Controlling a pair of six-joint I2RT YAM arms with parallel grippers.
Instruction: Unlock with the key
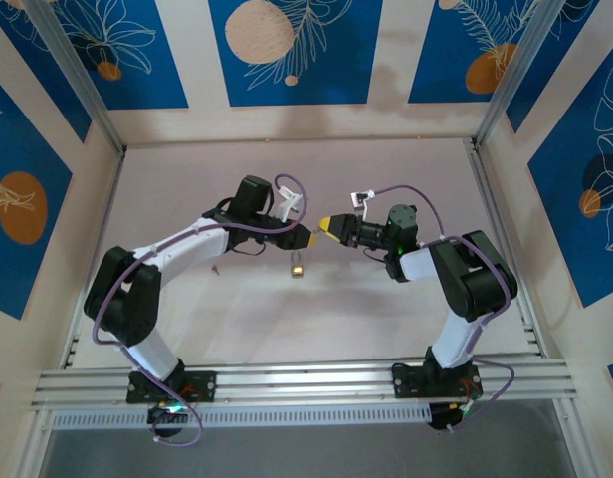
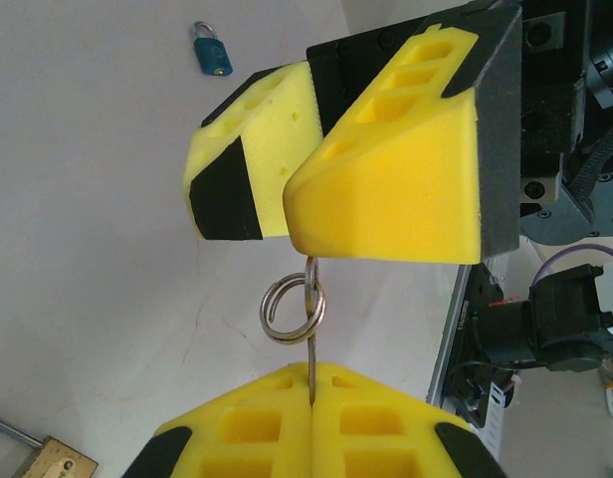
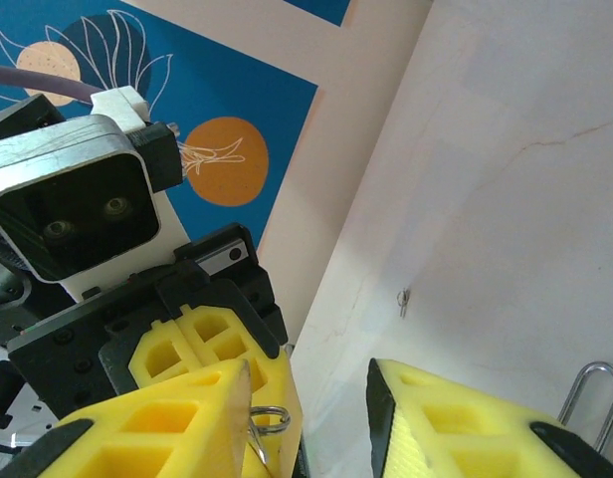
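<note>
The key (image 2: 311, 344) shows as a thin metal edge. Its lower end is buried in the pressed-together left gripper (image 2: 312, 383), and its head cannot be made out. The brass padlock (image 2: 56, 461) is cut off at the left wrist view's bottom corner, and its shackle (image 3: 591, 398) at the right wrist view's bottom edge.

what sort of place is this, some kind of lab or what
Most likely a robot test cell, not a home or shop: a left arm and a right arm bolted to an aluminium rail at a white table, boxed in by printed blue wall panels.
</note>
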